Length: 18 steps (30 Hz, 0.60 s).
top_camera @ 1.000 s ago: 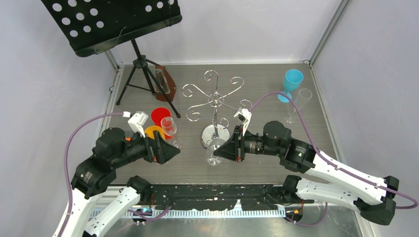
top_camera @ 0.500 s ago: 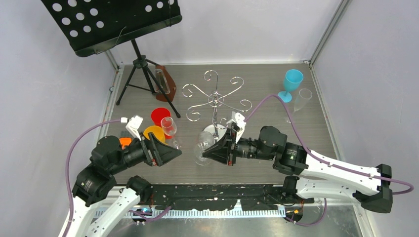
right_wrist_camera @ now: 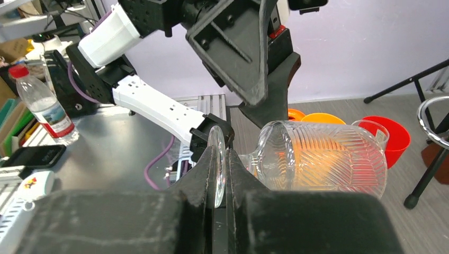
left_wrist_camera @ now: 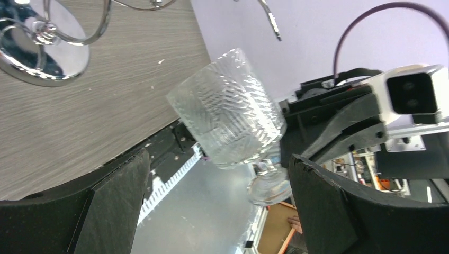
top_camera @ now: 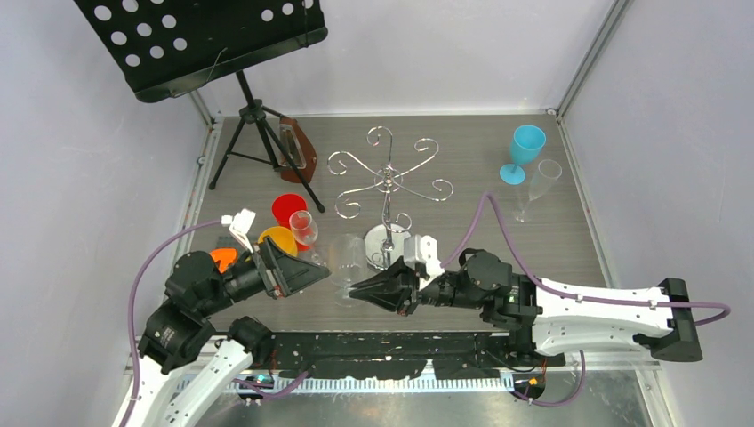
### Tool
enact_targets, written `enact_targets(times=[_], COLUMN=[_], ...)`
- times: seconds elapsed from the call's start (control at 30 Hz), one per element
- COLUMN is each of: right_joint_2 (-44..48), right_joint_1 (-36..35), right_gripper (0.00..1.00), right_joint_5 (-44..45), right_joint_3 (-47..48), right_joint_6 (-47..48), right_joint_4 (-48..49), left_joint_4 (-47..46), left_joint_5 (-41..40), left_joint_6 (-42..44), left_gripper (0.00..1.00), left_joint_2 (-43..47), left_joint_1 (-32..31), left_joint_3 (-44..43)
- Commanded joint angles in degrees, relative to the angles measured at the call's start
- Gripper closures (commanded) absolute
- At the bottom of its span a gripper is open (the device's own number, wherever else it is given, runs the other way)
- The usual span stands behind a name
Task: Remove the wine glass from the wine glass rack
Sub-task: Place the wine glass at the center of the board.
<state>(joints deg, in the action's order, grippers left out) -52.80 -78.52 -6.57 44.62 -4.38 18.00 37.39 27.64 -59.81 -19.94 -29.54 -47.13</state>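
Note:
The chrome wine glass rack (top_camera: 389, 181) stands mid-table with nothing on its scroll arms; its mirror base shows in the left wrist view (left_wrist_camera: 42, 53). My right gripper (top_camera: 357, 289) is shut on the foot disc (right_wrist_camera: 216, 170) of a clear ribbed wine glass (top_camera: 347, 264). It holds the glass on its side, off the rack, near the table's front edge. The bowl (right_wrist_camera: 323, 161) points toward the back of the table. My left gripper (top_camera: 316, 269) is open and empty, right beside the bowl. In the left wrist view the glass (left_wrist_camera: 227, 114) hangs just beyond the spread fingers (left_wrist_camera: 339, 211).
A black music stand (top_camera: 204, 40) on a tripod stands at the back left, with a brown holder (top_camera: 298, 147) beside it. A red cup (top_camera: 286, 209), an orange cup (top_camera: 277, 238) and a small clear glass (top_camera: 303, 227) sit near my left gripper. A blue goblet (top_camera: 525, 147) and a clear flute (top_camera: 542, 182) stand at the back right.
My right gripper has carried the glass a little leftward and toward the near edge, turning it somewhat. My left gripper has shifted slightly toward it.

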Motion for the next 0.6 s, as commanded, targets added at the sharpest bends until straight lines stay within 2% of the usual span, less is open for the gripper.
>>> enact_targets(times=[0.0,0.2,0.4,0.57], right_joint_2=[0.1,-2.0,-4.4,-5.9], right_joint_1=[-1.8,-3.4,-4.1,-4.8], right_gripper=[0.94,0.94,0.94,0.94], right_joint_5=[2.7,3.0,3.4,3.4], right_joint_3=[-1.1,-1.5,-1.2,-1.3], right_joint_6=[9.7,15.0,18.5,21.0], right_joint_4=[14.1,18.4,22.3,24.7], left_joint_4=[-5.8,-10.3,-9.9,-13.1], left_joint_5=[2.6,5.2,5.7,7.0], left_joint_6=[-4.4,-10.5,-11.6,-14.7], left_gripper=[0.01,0.01,0.01,0.01], left_joint_2=[1.4,3.3,4.5,5.5], left_joint_1=[0.3,0.3,0.3,0.3], left_joint_3=[0.2,2.8,2.7,4.6])
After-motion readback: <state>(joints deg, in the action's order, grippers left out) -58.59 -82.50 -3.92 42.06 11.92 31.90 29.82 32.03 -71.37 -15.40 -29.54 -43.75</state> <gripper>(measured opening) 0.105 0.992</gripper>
